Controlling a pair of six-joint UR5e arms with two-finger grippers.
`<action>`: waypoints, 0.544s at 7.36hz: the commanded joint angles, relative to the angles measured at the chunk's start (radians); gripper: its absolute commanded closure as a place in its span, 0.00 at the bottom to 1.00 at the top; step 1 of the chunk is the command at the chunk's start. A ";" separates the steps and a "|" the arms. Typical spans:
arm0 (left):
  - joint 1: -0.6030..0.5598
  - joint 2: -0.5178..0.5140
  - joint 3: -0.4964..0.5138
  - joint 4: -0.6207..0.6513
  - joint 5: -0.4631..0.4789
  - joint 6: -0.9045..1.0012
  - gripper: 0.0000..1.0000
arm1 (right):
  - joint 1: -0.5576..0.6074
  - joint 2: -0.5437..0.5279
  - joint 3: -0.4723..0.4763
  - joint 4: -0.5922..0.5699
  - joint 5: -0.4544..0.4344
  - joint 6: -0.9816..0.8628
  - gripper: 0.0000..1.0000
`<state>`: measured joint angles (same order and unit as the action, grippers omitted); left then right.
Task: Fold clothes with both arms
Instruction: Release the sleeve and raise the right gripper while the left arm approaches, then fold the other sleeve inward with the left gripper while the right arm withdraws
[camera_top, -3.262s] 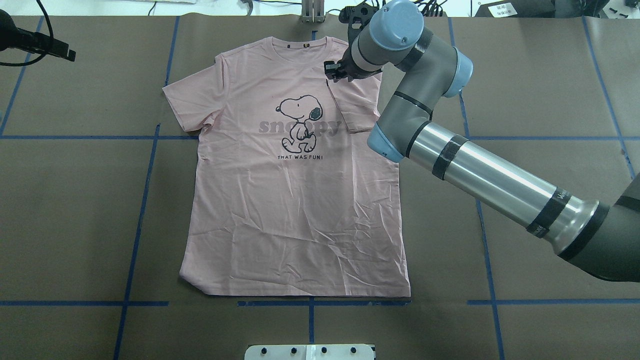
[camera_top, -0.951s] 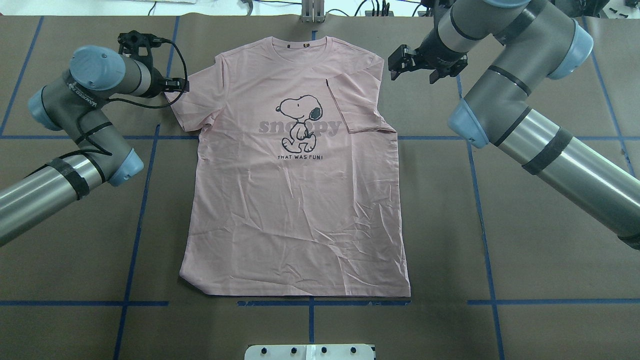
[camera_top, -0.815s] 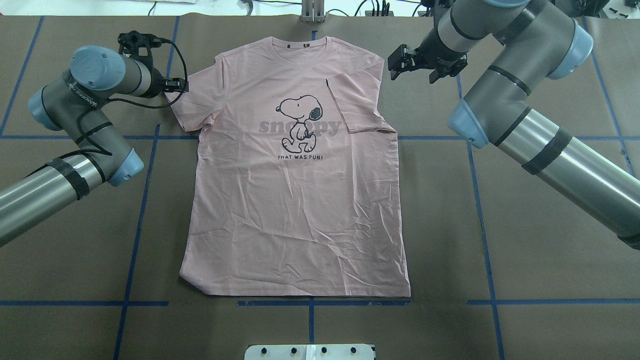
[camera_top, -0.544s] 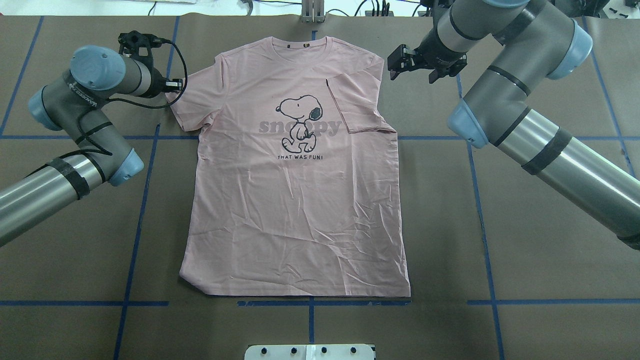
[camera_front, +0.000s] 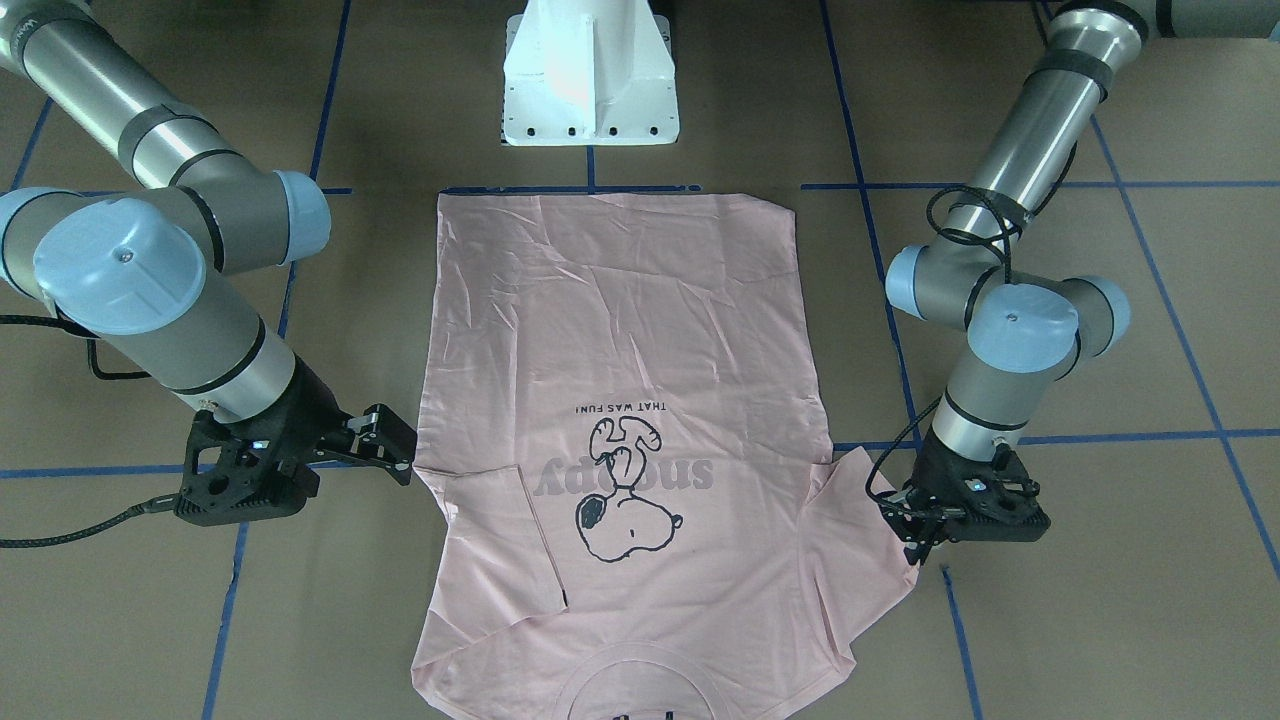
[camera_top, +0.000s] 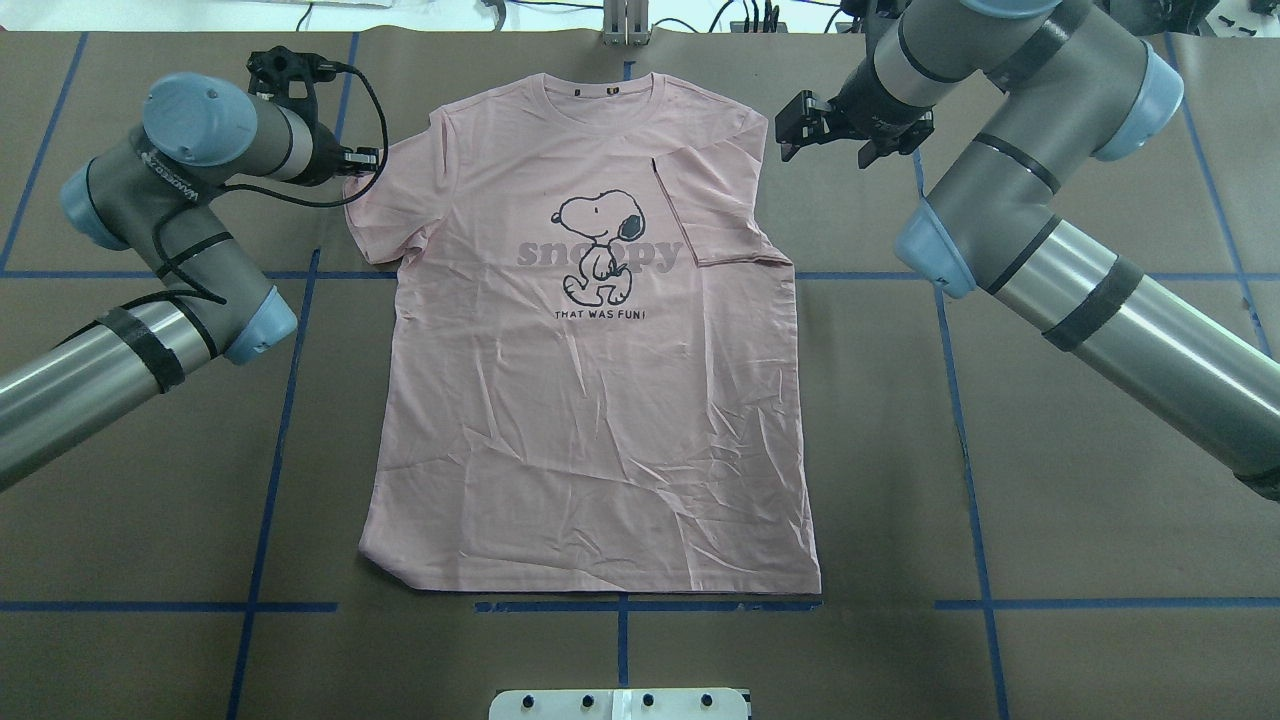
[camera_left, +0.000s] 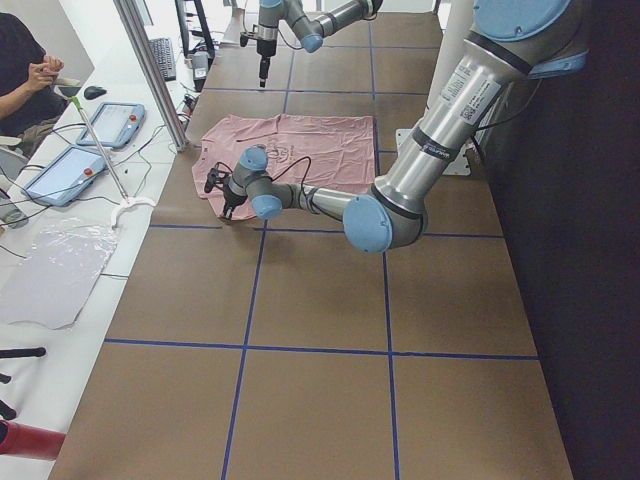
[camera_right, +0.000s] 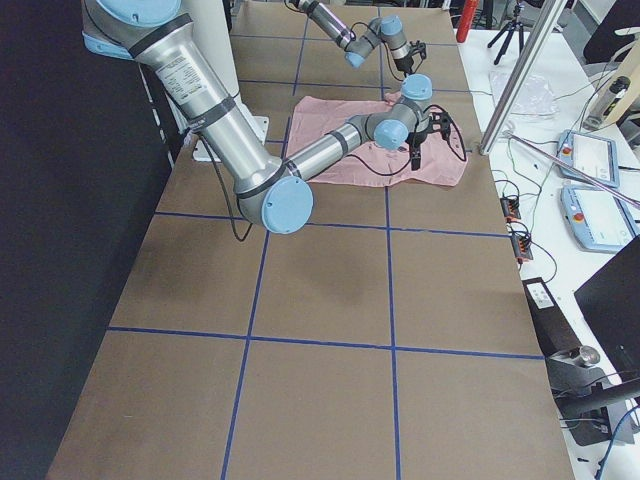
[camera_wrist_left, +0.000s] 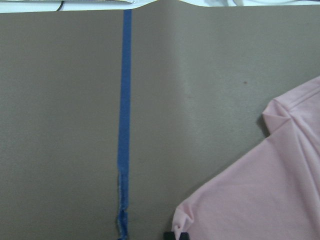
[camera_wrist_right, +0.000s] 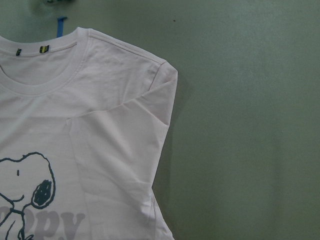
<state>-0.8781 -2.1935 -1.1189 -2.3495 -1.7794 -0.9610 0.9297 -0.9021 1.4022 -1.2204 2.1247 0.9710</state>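
The pale pink short-sleeved cotton T-shirt (camera_top: 590, 420) lies flat mid-frame on the brown desk (camera_top: 1050, 520). My left end effector (camera_top: 364, 160) pinches its upper-left sleeve edge. My right end effector (camera_front: 396, 447) hangs spread over bare desk beside the opposite shoulder.

Pink T-shirt (camera_front: 620, 330) flat between left gripper (camera_front: 920, 540) and right gripper (camera_front: 388, 443)
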 joint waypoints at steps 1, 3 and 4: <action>0.004 -0.012 -0.192 0.233 -0.025 -0.037 1.00 | -0.003 -0.004 -0.002 0.004 -0.002 0.000 0.00; 0.110 -0.057 -0.188 0.240 -0.017 -0.243 1.00 | -0.005 -0.009 0.009 0.007 -0.003 0.003 0.00; 0.117 -0.102 -0.171 0.245 -0.015 -0.304 1.00 | -0.005 -0.027 0.044 0.004 0.000 0.008 0.00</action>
<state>-0.7937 -2.2488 -1.3008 -2.1154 -1.7978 -1.1755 0.9255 -0.9133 1.4151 -1.2149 2.1226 0.9740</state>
